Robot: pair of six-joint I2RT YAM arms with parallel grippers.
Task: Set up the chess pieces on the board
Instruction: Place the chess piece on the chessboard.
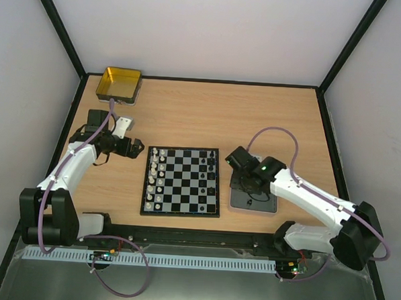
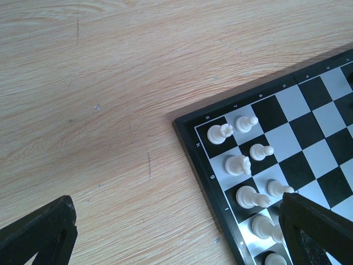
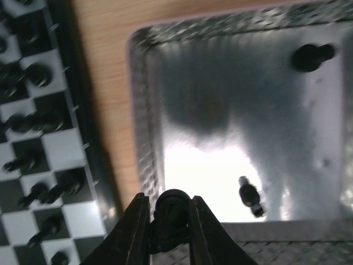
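The board (image 1: pixel 179 214) lies mid-table, with white chess pieces (image 1: pixel 155 178) along its left columns and black ones (image 1: pixel 210 171) on its right side. My right gripper (image 3: pixel 170 201) hangs over the near-left edge of the grey tray (image 3: pixel 220 99), shut on a black chess piece (image 3: pixel 172 214). Two more black pieces (image 3: pixel 249 194) (image 3: pixel 310 56) lie in the tray. My left gripper (image 2: pixel 176 201) is wide open over bare wood just off the board's corner (image 2: pixel 193 149). It holds nothing, and white pieces (image 2: pixel 237 164) stand beside its right finger (image 2: pixel 314 232).
A gold tin (image 1: pixel 120 84) sits at the far left corner of the table, and a small white mount sits on the left arm. The grey tray (image 1: pixel 261 205) rests right of the board. Black frame posts border the table.
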